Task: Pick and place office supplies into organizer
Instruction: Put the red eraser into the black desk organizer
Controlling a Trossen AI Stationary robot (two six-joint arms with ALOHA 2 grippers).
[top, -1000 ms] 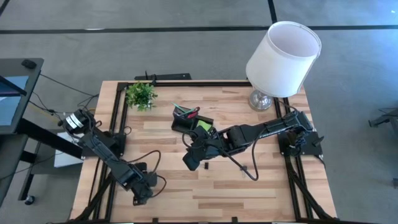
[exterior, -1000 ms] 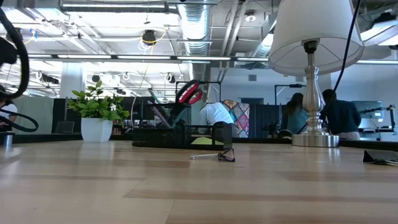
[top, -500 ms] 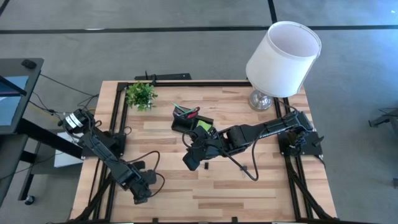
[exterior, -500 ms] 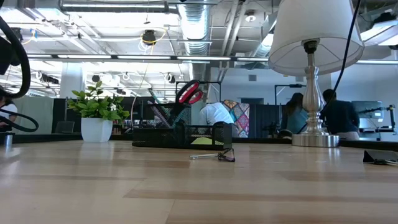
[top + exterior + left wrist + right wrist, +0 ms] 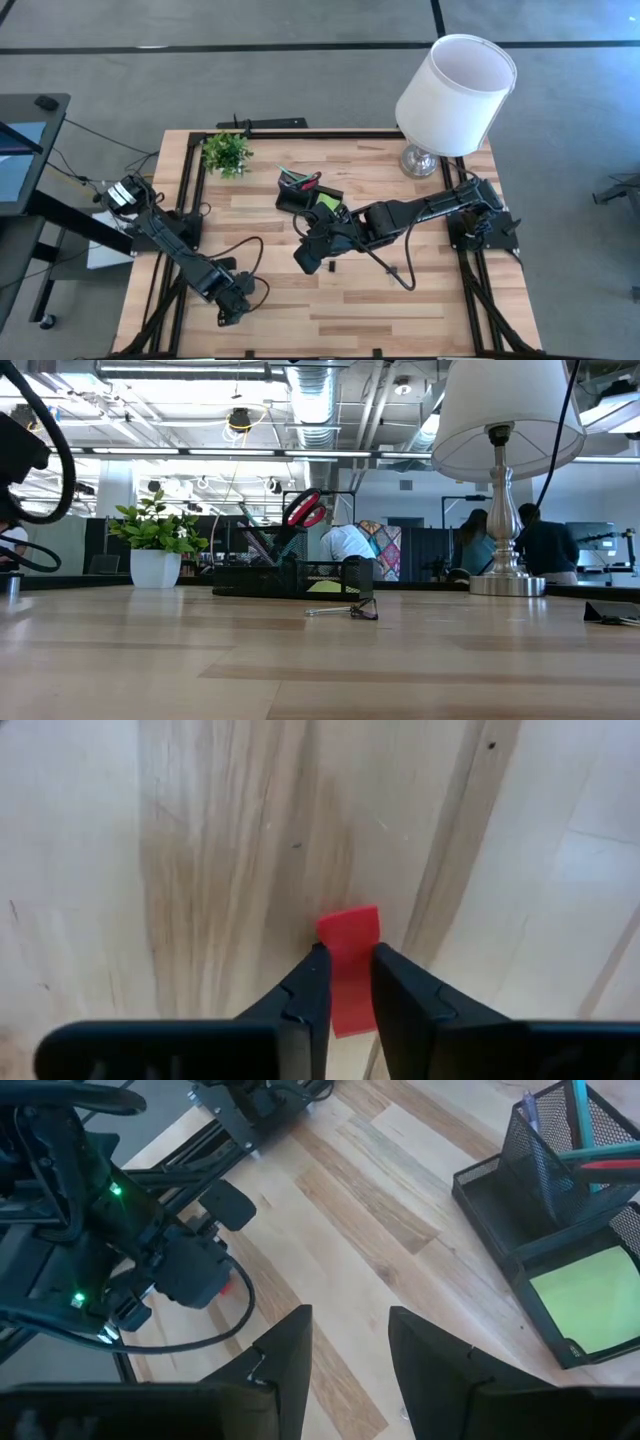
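Left end effector [image 5: 343, 982] pinching the red eraser [image 5: 349, 960] on the wood surface [image 5: 200, 840], right end effector [image 5: 345, 1342] hanging half open, empty, near the organizer [image 5: 560, 1210]

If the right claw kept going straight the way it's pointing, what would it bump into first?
Probably bare table. The right gripper, fingers apart and empty, angles down over open wood between the organizer and the left arm. Neither seems directly in line, though depth is hard to judge.
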